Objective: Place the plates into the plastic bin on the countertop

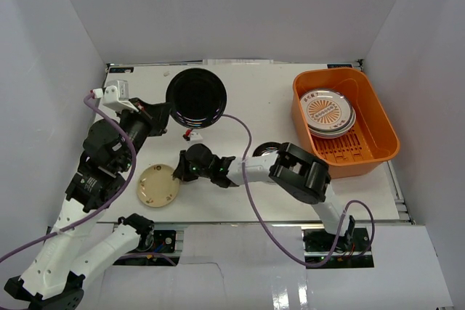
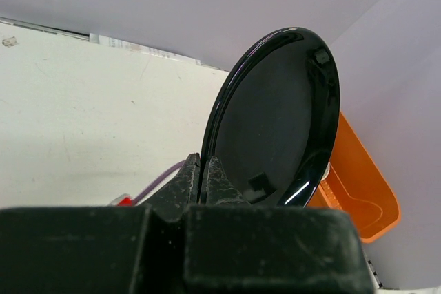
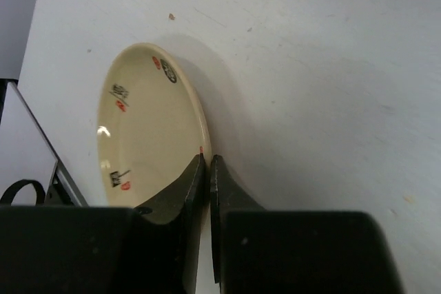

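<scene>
The left gripper [image 2: 202, 170] pinches the lower rim of 1 black plate [image 2: 275, 115], held on edge above its fingers, with the plastic bin [image 2: 365, 201] beyond. Glossy, stiff and breakable, the plate may swivel in so narrow a pinch. The right gripper [image 3: 208, 163] is closed to a slit, apparently nipping the cream plate [image 3: 148, 135] at its rim. Its arm hides most of a 2nd black plate [image 1: 266, 148].

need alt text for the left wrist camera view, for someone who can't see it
The left gripper is shut on the rim of a glossy black round plate, which fills the middle of the view, held over the flat white countertop. A large orange plastic bin shows beyond the plate at the right, with white walls behind.
</scene>
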Controlling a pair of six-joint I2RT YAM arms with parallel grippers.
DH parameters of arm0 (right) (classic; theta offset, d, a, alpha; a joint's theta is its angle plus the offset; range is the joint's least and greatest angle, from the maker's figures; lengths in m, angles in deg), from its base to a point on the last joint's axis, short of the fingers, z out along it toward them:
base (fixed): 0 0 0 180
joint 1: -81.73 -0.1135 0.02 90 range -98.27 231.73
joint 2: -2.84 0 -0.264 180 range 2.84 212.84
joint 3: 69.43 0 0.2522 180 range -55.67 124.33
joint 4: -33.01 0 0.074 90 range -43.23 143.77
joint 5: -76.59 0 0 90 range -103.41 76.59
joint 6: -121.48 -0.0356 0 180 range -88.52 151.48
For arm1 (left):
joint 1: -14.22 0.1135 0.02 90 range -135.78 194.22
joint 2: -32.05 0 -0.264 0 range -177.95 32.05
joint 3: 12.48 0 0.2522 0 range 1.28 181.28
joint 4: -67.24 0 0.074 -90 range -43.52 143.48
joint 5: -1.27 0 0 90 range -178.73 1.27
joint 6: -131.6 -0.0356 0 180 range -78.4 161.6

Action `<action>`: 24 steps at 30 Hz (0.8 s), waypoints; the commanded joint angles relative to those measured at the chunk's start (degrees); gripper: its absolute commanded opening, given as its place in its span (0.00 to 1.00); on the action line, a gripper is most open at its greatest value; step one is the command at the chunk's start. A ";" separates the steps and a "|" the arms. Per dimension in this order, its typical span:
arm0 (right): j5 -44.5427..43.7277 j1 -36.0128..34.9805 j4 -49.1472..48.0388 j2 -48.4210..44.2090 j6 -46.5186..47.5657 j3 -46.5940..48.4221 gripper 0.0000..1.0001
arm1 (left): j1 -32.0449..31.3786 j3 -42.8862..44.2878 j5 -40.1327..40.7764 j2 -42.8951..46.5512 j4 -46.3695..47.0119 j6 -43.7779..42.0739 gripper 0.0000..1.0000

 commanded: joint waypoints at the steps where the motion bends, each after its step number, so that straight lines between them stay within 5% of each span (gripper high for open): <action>1: -5.35 3.70 -5.21 -18.80 4.15 -9.31 0.08 | 0.12 3.32 -4.28 -0.47 2.02 0.69 0.00; 6: -12.21 11.96 -2.17 -41.99 12.32 -20.49 0.08 | 0.12 3.15 -11.22 -1.34 6.40 3.15 0.00; 14: -17.76 46.83 13.66 -68.94 22.09 -27.81 0.08 | -0.15 2.45 -25.12 -10.48 13.69 9.91 0.00; 18: -10.48 67.03 15.87 -68.53 22.54 -29.83 0.08 | -2.51 3.76 -26.37 -17.07 16.52 11.07 0.00; 24: -2.37 74.99 15.08 -60.36 20.25 -31.77 0.08 | -12.53 12.81 -18.63 -31.04 16.96 7.03 0.00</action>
